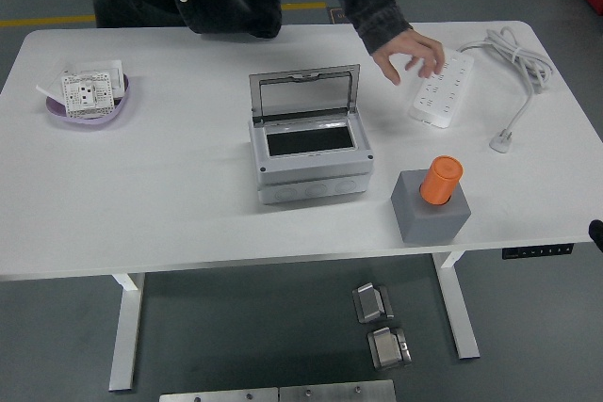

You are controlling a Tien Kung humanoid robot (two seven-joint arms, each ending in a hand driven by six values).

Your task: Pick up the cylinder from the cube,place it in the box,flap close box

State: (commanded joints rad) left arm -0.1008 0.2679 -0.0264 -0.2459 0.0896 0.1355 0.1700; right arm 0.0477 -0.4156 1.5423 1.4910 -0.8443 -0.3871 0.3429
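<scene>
An orange cylinder (pixel 440 180) stands upright in the hole of a grey cube (pixel 431 207) near the table's front right. To its left sits a grey box (pixel 310 151) with its clear flap lid (pixel 304 94) raised and its dark inside empty. A person's hand (pixel 409 52) hovers empty over the table at the back right, apart from the cylinder. Only a dark sliver of the robot's right arm (pixel 597 233) shows at the right edge; neither robot hand is in view.
A white power strip (pixel 441 89) with its cable and plug (pixel 502 140) lies at the back right. A purple dish (pixel 89 104) with a white socket plate sits at the far left. The person stands at the table's far side.
</scene>
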